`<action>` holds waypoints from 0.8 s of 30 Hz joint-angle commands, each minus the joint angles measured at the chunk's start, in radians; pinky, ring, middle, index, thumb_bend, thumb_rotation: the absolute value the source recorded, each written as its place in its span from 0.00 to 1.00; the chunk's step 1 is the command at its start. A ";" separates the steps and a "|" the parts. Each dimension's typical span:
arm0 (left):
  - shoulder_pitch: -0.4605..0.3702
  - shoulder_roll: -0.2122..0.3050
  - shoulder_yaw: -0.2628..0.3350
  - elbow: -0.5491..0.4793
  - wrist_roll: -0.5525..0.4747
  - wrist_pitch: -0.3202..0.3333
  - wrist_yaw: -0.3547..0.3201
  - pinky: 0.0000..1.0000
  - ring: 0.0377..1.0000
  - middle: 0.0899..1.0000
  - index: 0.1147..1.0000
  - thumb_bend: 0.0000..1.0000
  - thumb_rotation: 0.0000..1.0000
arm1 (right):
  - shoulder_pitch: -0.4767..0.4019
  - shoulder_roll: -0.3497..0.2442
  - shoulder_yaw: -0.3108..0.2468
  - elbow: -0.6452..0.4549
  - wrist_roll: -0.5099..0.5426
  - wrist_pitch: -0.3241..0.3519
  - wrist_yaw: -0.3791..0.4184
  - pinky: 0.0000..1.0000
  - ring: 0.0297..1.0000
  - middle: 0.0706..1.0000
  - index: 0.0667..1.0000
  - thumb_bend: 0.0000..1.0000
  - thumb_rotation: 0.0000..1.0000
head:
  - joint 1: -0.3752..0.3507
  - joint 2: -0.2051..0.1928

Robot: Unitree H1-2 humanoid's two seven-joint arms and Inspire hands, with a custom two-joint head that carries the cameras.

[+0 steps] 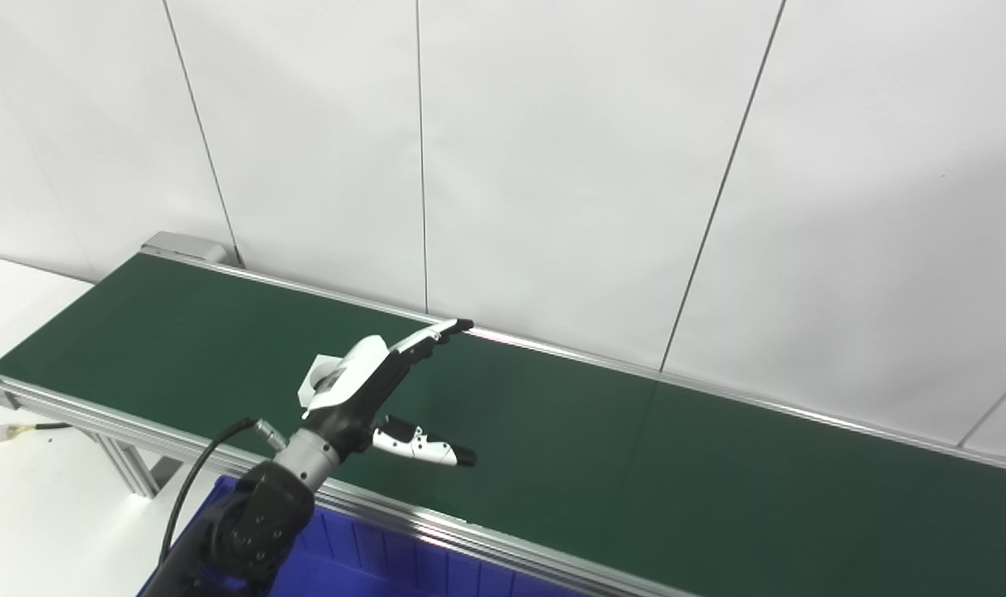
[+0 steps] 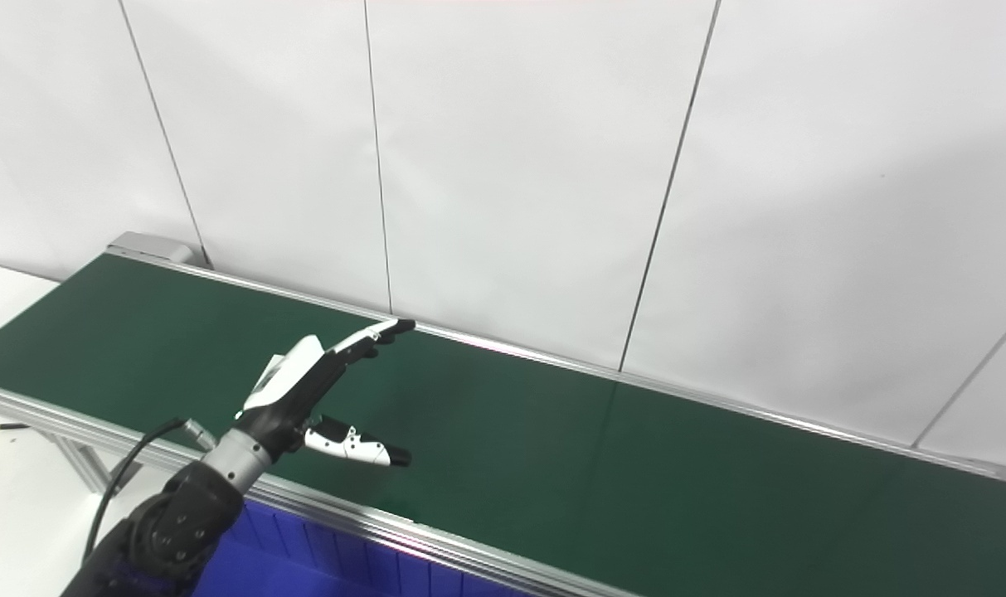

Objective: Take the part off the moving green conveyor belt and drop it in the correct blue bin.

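Left hand (image 1: 378,390) hangs over the belt (image 1: 635,464), fingers (image 1: 436,332) straight, thumb apart — spread and empty, probably posed to catch a part as it arrives. White part visible on the belt, partly hidden behind the hand. Right hand out of view. Blue bin (image 1: 362,564) sits just under the belt's near rail (image 1: 469,531), beside the left arm — short drop path. White wall panels behind; nothing blocks the reach.

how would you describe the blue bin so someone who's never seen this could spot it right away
Find the long green conveyor belt running along the white wall, then its silver near rail. The blue bin sits just below that rail at the picture's bottom edge, under the left robot hand. It is the only bright blue thing in view.
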 commanded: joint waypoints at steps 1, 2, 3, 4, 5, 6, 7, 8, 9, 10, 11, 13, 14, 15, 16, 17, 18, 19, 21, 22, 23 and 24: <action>-0.049 0.029 -0.003 0.000 0.017 0.010 0.008 0.80 0.89 0.92 0.90 0.80 0.30 | -0.017 0.004 -0.002 -0.007 0.004 -0.059 -0.013 0.69 0.82 0.86 0.90 0.89 0.27 | 0.003 -0.001; -0.056 0.033 -0.007 0.007 0.022 0.014 0.006 0.79 0.89 0.92 0.91 0.80 0.30 | -0.019 0.004 -0.002 -0.003 0.003 -0.064 -0.015 0.69 0.81 0.86 0.90 0.89 0.28 | 0.003 -0.001; -0.063 0.037 -0.011 0.014 0.027 0.018 0.006 0.79 0.89 0.92 0.91 0.80 0.30 | -0.020 0.004 -0.001 0.000 0.003 -0.067 -0.015 0.68 0.81 0.85 0.90 0.89 0.28 | 0.005 -0.002; -0.072 0.043 -0.016 0.024 0.032 0.022 0.005 0.79 0.89 0.92 0.91 0.80 0.29 | -0.020 0.004 -0.002 0.002 0.007 -0.069 -0.014 0.68 0.81 0.86 0.90 0.89 0.28 | 0.005 -0.002; -0.082 0.047 -0.021 0.031 0.040 0.032 0.003 0.79 0.89 0.92 0.91 0.80 0.29 | -0.020 0.005 -0.003 0.004 0.011 -0.070 -0.013 0.68 0.81 0.86 0.90 0.90 0.28 | 0.007 -0.002; -0.088 0.051 -0.025 0.036 0.045 0.039 0.002 0.79 0.89 0.92 0.91 0.80 0.29 | -0.020 0.005 -0.004 0.006 0.014 -0.070 -0.013 0.68 0.81 0.86 0.90 0.90 0.28 | 0.007 -0.002; -0.097 0.055 -0.029 0.045 0.047 0.045 0.000 0.79 0.89 0.92 0.91 0.80 0.29 | -0.021 0.005 -0.004 0.008 0.013 -0.072 -0.014 0.69 0.81 0.86 0.90 0.90 0.28 | 0.008 -0.003; -0.103 0.058 -0.031 0.051 0.048 0.048 -0.001 0.79 0.89 0.92 0.91 0.81 0.29 | -0.021 0.005 -0.003 0.009 0.011 -0.074 -0.016 0.68 0.81 0.86 0.90 0.90 0.28 | 0.008 -0.003; -0.112 0.062 -0.035 0.060 0.054 0.050 -0.002 0.79 0.88 0.92 0.91 0.81 0.28 | -0.022 0.004 -0.003 0.008 0.008 -0.073 -0.016 0.68 0.81 0.86 0.90 0.90 0.29 | 0.009 -0.003; -0.118 0.065 -0.038 0.066 0.058 0.051 -0.002 0.79 0.88 0.92 0.91 0.81 0.28 | -0.022 0.003 -0.003 0.007 0.007 -0.072 -0.016 0.69 0.82 0.86 0.90 0.90 0.29 | 0.009 -0.003; -0.126 0.068 -0.041 0.077 0.059 0.054 -0.004 0.79 0.88 0.92 0.91 0.81 0.28 | -0.022 0.003 -0.003 0.007 0.009 -0.072 -0.014 0.69 0.82 0.86 0.90 0.89 0.29 | 0.009 -0.003; -0.143 0.076 -0.048 0.101 0.064 0.056 -0.006 0.78 0.88 0.92 0.91 0.81 0.28 | -0.023 0.003 -0.003 0.006 0.014 -0.069 -0.010 0.69 0.82 0.86 0.90 0.89 0.28 | 0.003 -0.003; -0.152 0.081 -0.053 0.114 0.071 0.058 -0.007 0.78 0.88 0.92 0.91 0.82 0.28 | -0.024 0.003 -0.003 0.009 0.015 -0.072 -0.010 0.69 0.82 0.85 0.90 0.90 0.27 | -0.003 -0.001; -0.157 0.085 -0.056 0.122 0.076 0.059 -0.007 0.78 0.88 0.92 0.91 0.82 0.28 | -0.025 0.004 -0.002 0.011 0.015 -0.074 -0.010 0.69 0.82 0.85 0.89 0.90 0.27 | -0.005 -0.001; -0.165 0.091 -0.060 0.135 0.084 0.057 -0.007 0.78 0.88 0.92 0.91 0.82 0.28 | -0.025 0.004 -0.002 0.011 0.014 -0.075 -0.011 0.69 0.81 0.85 0.89 0.90 0.27 | -0.009 0.000; -0.171 0.095 -0.063 0.143 0.088 0.056 -0.006 0.77 0.88 0.92 0.91 0.83 0.28 | -0.025 0.004 -0.002 0.011 0.012 -0.075 -0.012 0.68 0.81 0.85 0.89 0.90 0.27 | -0.011 0.000; -0.179 0.098 -0.064 0.155 0.086 0.057 -0.008 0.76 0.88 0.92 0.91 0.83 0.28 | -0.025 0.005 -0.002 0.013 0.013 -0.078 -0.013 0.68 0.81 0.85 0.89 0.90 0.27 | -0.014 0.000; -0.184 0.100 -0.065 0.163 0.083 0.059 -0.009 0.77 0.88 0.92 0.91 0.84 0.26 | -0.025 0.006 -0.003 0.015 0.014 -0.080 -0.013 0.68 0.81 0.85 0.89 0.90 0.26 | -0.015 -0.001; -0.193 0.103 -0.065 0.181 0.074 0.054 -0.008 0.78 0.88 0.92 0.90 0.86 0.21 | -0.026 0.005 -0.003 0.018 0.017 -0.083 -0.011 0.68 0.80 0.85 0.89 0.90 0.26 | -0.019 -0.002; -0.199 0.107 -0.065 0.196 0.073 0.044 -0.004 0.78 0.88 0.92 0.90 0.86 0.19 | -0.026 0.005 -0.003 0.018 0.016 -0.084 -0.012 0.68 0.80 0.85 0.88 0.90 0.27 | -0.024 -0.002; -0.204 0.110 -0.066 0.207 0.073 0.036 0.000 0.78 0.88 0.92 0.90 0.87 0.19 | -0.026 0.005 -0.003 0.018 0.014 -0.084 -0.013 0.68 0.80 0.84 0.88 0.90 0.27 | -0.028 -0.001; -0.210 0.114 -0.069 0.220 0.077 0.029 0.004 0.78 0.88 0.92 0.90 0.87 0.18 | -0.026 0.005 -0.003 0.018 0.014 -0.083 -0.013 0.68 0.80 0.84 0.88 0.90 0.27 | -0.030 -0.002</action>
